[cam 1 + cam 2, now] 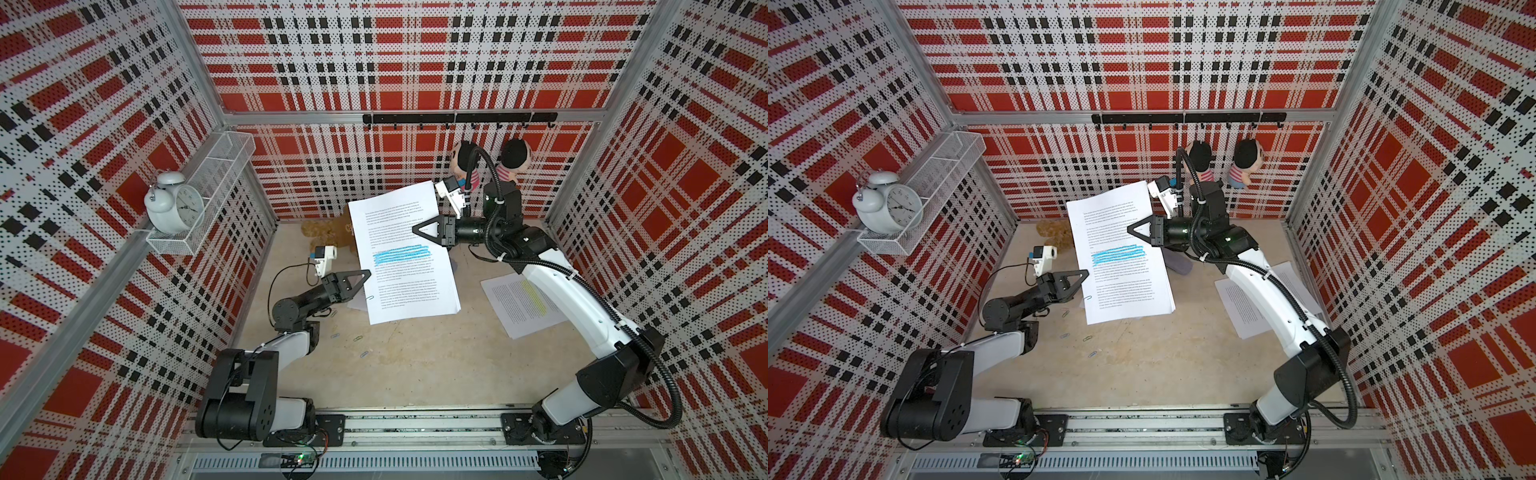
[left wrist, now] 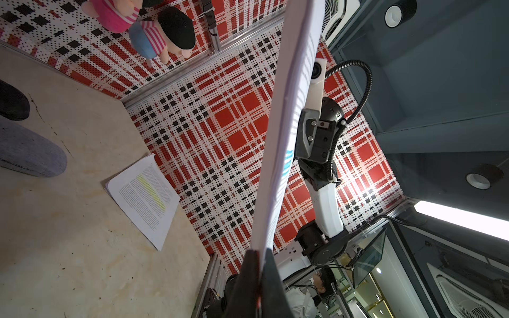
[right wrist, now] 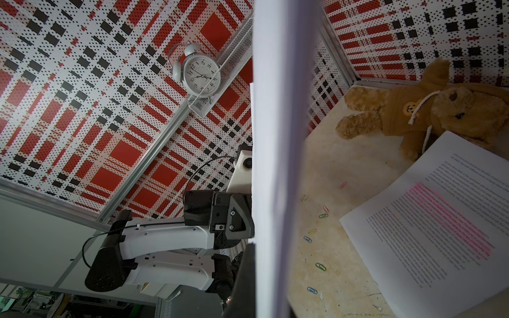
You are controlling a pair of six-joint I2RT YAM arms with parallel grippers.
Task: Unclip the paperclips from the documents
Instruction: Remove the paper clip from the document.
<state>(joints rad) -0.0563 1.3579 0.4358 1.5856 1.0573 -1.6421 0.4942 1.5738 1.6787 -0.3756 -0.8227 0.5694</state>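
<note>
A blue-highlighted document (image 1: 403,257) (image 1: 1121,257) hangs tilted above the table, held between both arms. My left gripper (image 1: 367,273) (image 2: 260,252) is shut on its left edge, where the stack (image 2: 278,137) runs up from between the fingers. My right gripper (image 1: 414,228) (image 3: 264,247) is shut on the right edge, over the upper text. A blue paperclip (image 1: 369,298) sits on the left edge just below my left fingertips. The yellow-highlighted document (image 1: 528,307) (image 2: 146,198) lies at the right, partly under my right arm. The pink-highlighted document (image 3: 435,225) lies below the lifted stack. Several loose paperclips (image 1: 357,338) (image 3: 320,266) lie on the table.
A brown teddy bear (image 1: 328,232) lies at the back left corner. Two plush dolls (image 1: 515,160) hang on the back wall under a hook rail (image 1: 457,118). A grey cloth item (image 1: 1179,264) lies under the right wrist. A white alarm clock (image 1: 176,203) stands on the left wall's wire shelf.
</note>
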